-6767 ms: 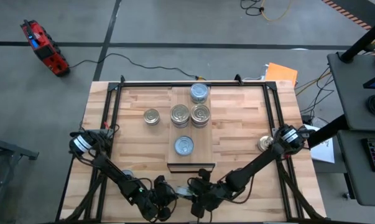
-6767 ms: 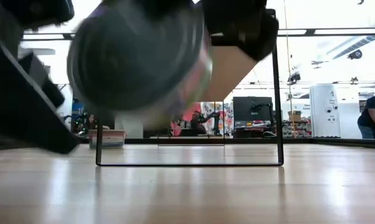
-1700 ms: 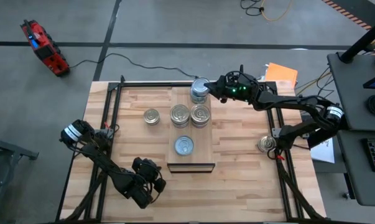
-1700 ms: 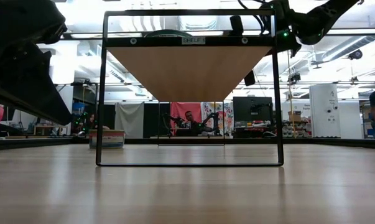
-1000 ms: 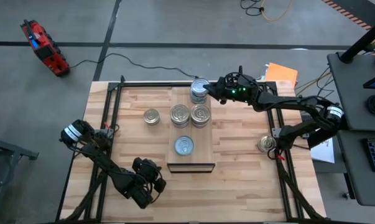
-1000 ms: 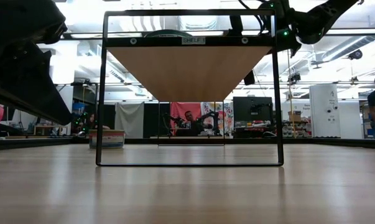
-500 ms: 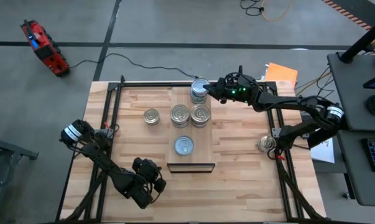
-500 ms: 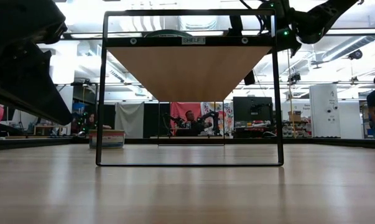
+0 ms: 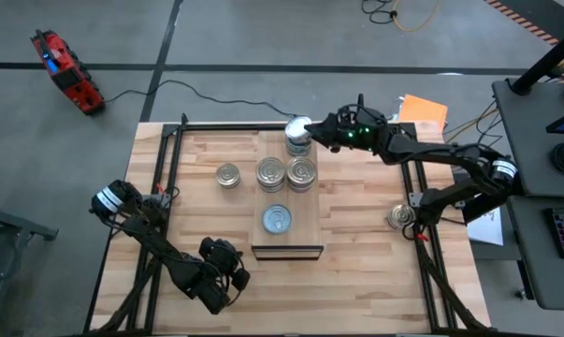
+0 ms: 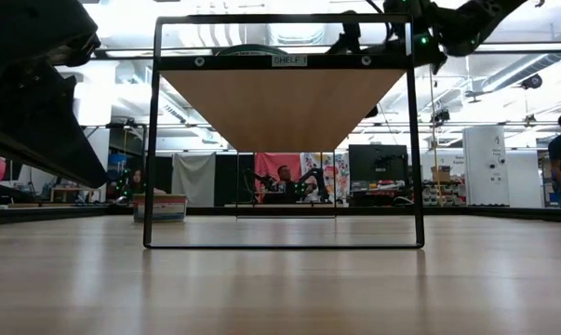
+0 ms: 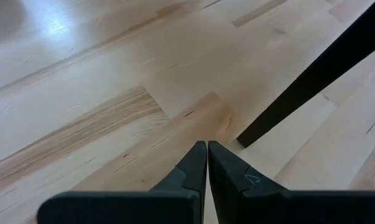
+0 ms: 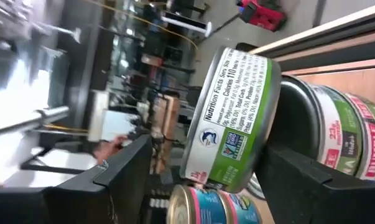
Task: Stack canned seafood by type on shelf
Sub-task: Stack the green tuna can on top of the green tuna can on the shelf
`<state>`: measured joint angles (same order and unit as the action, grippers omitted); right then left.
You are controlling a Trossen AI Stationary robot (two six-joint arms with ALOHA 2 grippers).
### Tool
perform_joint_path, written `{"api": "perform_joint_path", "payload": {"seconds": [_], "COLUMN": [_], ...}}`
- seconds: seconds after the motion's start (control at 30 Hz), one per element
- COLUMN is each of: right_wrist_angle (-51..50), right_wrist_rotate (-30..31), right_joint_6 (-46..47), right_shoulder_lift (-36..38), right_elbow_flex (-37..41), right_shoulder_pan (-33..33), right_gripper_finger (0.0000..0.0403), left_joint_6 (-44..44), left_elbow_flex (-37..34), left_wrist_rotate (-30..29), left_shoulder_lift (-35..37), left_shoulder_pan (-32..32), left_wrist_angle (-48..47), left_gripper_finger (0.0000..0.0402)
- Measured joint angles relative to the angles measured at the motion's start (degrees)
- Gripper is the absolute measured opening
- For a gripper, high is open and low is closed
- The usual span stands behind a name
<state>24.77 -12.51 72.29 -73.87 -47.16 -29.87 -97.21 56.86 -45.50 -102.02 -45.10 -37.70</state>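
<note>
The right gripper (image 9: 311,131) reaches across the far end of the shelf (image 9: 305,217), its jaws part open over the flat top and bottom of a green-labelled tin (image 12: 232,118) atop the far stack (image 9: 299,145). More tins stand mid-shelf: a gold-topped stack (image 9: 270,173) beside a silver-topped stack (image 9: 301,173), with a blue-grey tin (image 9: 277,219) nearer. Two tins remain off the shelf: one (image 9: 228,175) on the table to its left, another (image 9: 399,216) near the table's right edge. The left gripper (image 11: 206,163) waits low at the near left, fingers pressed together, holding nothing.

The tin looks rigid, dense for its size and smooth-walled, so a grip across its round side wall seems soundest; a tilted release could topple the stack. Its label reads "Nutrition Facts"; a neighbouring label shows "BUMBLE". A tag on the shelf frame reads "SHELF" (image 10: 289,60).
</note>
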Motion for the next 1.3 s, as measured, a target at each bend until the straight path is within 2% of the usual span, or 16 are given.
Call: {"api": "perform_joint_path", "payload": {"seconds": [0.27,0.57,0.87,1.3], "right_wrist_angle": [-22.5,-33.7,-35.5,-35.2], "right_wrist_rotate": [-0.3,0.5,-1.4,-0.4], "right_joint_6": [-9.8,-16.4,-16.1,-18.0], "right_shoulder_lift": [0.0,0.0,-0.2,-0.3], "right_elbow_flex": [-9.5,-16.9,-15.2,-15.8], "right_shoulder_pan": [0.0,0.0,0.9,1.5], "right_gripper_finger": [0.0272,0.0281,0.029,0.0292], "left_joint_6": [0.0,0.0,0.0,0.0], "left_elbow_flex": [0.0,0.0,0.0,0.0], "left_wrist_rotate": [0.0,0.0,-0.1,-0.1], "left_shoulder_lift": [0.0,0.0,0.0,0.0], "left_shoulder_pan": [0.0,0.0,0.0,0.0], "left_wrist_angle": [0.0,0.0,0.1,0.6], "left_gripper_finger": [0.0,0.0,0.0,0.0]}}
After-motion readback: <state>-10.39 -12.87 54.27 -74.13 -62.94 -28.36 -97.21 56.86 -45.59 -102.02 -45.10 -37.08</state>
